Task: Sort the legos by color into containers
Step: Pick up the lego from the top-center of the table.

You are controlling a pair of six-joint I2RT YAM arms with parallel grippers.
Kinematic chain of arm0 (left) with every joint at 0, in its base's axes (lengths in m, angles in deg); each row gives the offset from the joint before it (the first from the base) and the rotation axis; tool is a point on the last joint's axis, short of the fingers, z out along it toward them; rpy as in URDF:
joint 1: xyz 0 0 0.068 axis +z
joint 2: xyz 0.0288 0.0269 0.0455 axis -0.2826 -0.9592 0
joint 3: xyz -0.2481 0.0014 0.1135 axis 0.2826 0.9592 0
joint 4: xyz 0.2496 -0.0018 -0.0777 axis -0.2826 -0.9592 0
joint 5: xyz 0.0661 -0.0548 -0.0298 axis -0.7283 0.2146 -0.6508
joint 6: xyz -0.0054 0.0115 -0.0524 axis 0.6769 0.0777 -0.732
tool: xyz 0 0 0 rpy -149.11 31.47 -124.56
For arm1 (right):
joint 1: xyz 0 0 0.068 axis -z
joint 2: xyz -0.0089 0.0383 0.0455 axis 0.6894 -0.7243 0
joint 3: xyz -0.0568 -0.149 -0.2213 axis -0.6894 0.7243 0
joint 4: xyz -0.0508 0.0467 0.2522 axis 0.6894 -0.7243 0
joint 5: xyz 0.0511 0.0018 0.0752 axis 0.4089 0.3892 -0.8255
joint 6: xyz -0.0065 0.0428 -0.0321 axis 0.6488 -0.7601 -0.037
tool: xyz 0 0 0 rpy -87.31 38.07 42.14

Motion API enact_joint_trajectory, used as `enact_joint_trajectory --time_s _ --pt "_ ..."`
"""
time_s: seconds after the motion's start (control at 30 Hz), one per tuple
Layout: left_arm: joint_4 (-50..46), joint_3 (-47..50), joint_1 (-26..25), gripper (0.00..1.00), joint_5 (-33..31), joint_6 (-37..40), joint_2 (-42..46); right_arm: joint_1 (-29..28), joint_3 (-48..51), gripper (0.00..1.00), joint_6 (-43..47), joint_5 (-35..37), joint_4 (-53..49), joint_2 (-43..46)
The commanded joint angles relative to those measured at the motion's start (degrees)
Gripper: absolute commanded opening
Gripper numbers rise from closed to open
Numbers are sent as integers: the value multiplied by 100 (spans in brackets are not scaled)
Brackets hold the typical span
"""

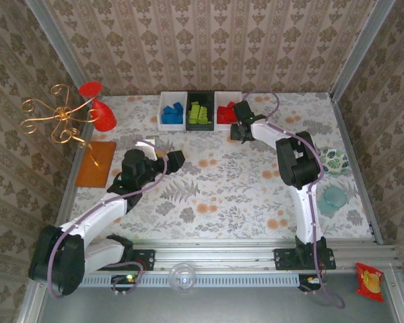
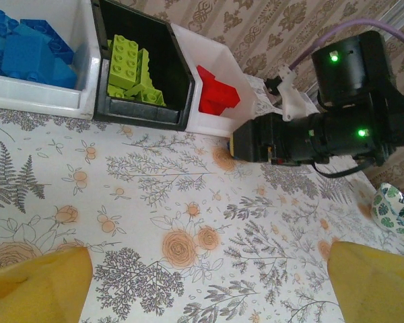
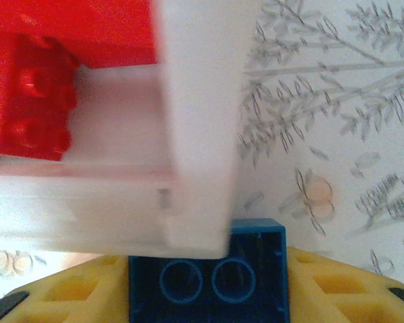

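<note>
A blue plastic lego brick (image 3: 207,250), judged light, stiff and slick, is held by its flat sides between the right fingers (image 3: 74,296); the left fingers (image 2: 37,286) are spread wide.

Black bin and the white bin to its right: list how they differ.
The black bin has dark walls; the right white bin has white ones. The black bin holds lime green bricks; the right white bin holds red bricks. The black bin sits mid-row, the right white bin at the row's end. Both are rectangular, open-topped and stand side by side.
</note>
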Motion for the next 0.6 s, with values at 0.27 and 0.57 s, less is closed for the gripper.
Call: enact_joint_trajectory --time_s 0.27,0.57 --pt "33 32 140 92 141 -7 154 -52 1490 50 -289 -347 568 1485" --pt "-188 78 317 92 -89 -16 423 -694 1681 49 -172 -535 1046 2220"
